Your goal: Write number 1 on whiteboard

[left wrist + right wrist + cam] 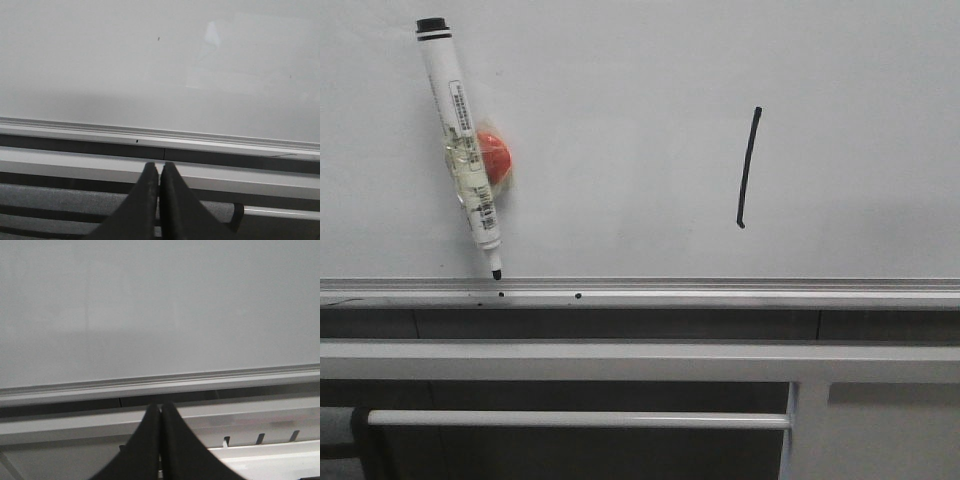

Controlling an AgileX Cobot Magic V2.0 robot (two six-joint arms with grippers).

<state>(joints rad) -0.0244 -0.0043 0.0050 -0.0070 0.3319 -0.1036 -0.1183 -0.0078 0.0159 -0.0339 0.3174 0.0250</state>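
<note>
- Black tapered fingers of the left gripper (159, 167) fill the near part of the left wrist view, pressed together with nothing between them; their tips lie over the white metal bar (75, 165) below the board.
- Equally dark and wedge-shaped, the right gripper (160, 409) has its jaws closed tip to tip on nothing, also in front of the frame beneath the board.
- On the whiteboard (640, 60), the number 1 (748, 168) is a thin black, slightly slanted stroke with a small hook at its foot, right of the board's middle and a little above the silver rail (720, 292).
- Around the stroke the glossy white surface is bare on every side.
- Left of the number 1 and well apart from it, a white marker pen (462, 145) sits tilted against the board, black cap end high, black tip just above the rail.
- Behind the pen's barrel shows a round orange-red piece (494, 157), touching it.
- Two small dark dots (578, 296) mark the ridged aluminium rail near the pen's tip.
- Below the rail run a dark gap, then smooth white metal bars (620, 360), one thinner rod (570, 419) meeting an upright post (807, 430).
</note>
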